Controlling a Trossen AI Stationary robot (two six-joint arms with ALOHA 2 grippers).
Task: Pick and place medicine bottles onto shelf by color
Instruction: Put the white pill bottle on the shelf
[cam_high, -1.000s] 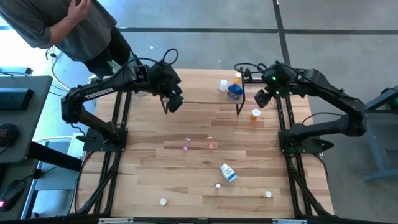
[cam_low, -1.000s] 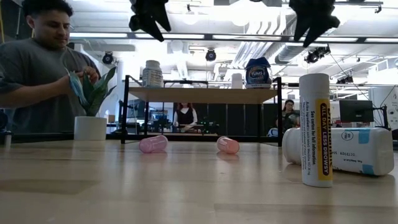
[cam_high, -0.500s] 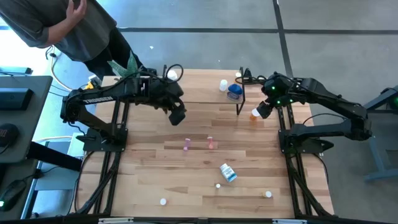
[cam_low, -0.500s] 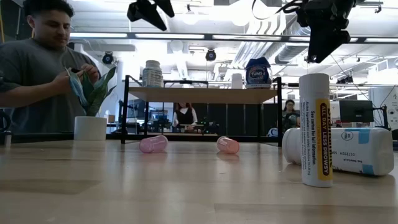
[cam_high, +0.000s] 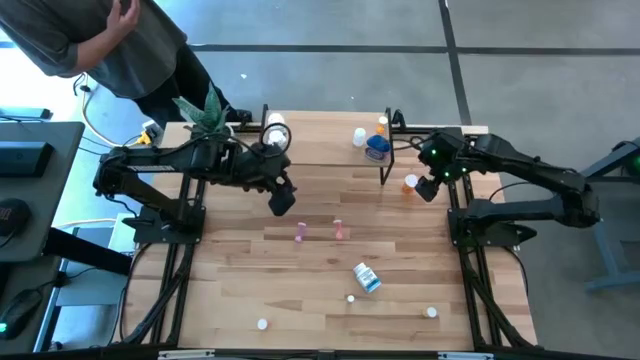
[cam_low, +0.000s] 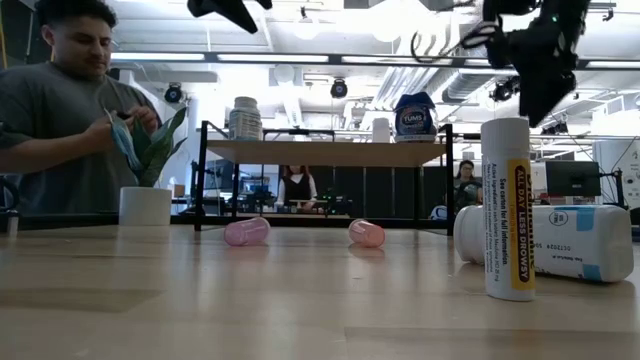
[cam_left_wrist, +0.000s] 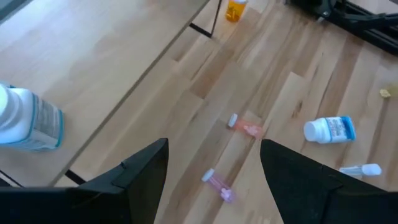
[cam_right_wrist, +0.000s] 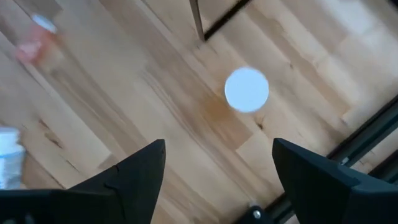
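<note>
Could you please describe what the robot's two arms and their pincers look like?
Both arms are dark, jointed and slender, with black cables looping along them. The left arm bears white lettering; the right arm shows small green lights. The left pincer and right pincer have broad, flat black fingers.

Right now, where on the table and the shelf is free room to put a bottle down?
The shelf is bare between the white bottle and the blue bottle. The table's near-left area, left of the pink vials, is free. There is also room around the blue-label bottle.
</note>
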